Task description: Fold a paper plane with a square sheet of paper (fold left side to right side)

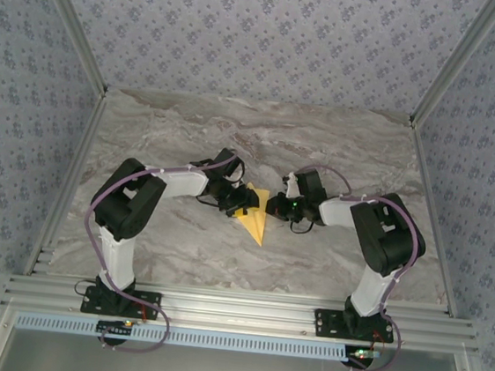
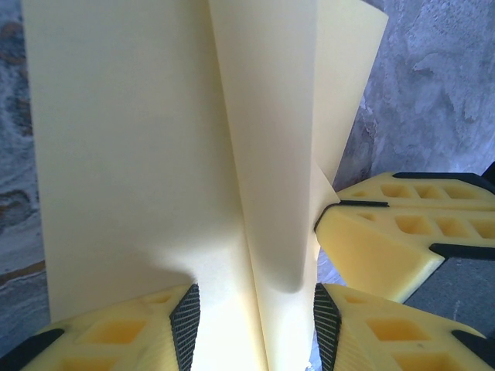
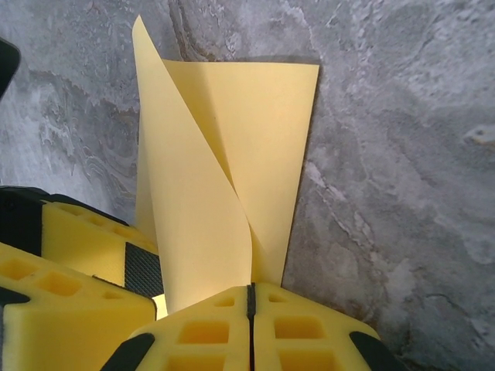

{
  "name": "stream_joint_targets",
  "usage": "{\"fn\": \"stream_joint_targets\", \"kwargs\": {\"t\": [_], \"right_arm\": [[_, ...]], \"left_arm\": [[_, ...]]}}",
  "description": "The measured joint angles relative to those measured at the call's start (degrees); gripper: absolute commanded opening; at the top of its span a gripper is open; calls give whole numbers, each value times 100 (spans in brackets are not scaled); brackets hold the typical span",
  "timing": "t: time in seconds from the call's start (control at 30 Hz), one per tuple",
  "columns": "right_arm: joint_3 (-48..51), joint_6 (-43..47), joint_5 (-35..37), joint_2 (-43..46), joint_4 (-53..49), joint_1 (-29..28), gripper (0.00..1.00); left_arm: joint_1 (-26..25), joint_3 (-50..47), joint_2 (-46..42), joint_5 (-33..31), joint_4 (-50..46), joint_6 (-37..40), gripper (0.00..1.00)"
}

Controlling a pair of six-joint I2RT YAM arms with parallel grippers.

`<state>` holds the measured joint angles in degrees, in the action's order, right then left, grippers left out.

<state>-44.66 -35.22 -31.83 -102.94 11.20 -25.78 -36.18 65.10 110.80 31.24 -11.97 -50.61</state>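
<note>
Yellow paper point(image 3: 255, 139) is clamped by right gripper point(image 3: 250, 297); left gripper point(image 2: 255, 317), jaws parted, seemingly loose around it: crease could be skewed.

No readable text, label, brand, number or sign is showing in any view; the paper plane point(image 1: 257, 218) is showing plain, unprinted yellow faces.
</note>
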Motion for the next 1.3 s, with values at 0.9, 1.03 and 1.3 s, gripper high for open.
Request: {"fn": "stream_joint_targets", "kwargs": {"t": [0.9,1.03,1.3], "right_arm": [[-267,295,243,-15,-546,-90,7],[-295,345,258,-15,-603,-98,7],[-317,422,273,-15,-654,-105,7]], "left_arm": [[-90,1154,466,105,-326,367,18],[-81,1174,579,83,-328,367,19],[-81,1108,643,-70,-339,365,18]]}}
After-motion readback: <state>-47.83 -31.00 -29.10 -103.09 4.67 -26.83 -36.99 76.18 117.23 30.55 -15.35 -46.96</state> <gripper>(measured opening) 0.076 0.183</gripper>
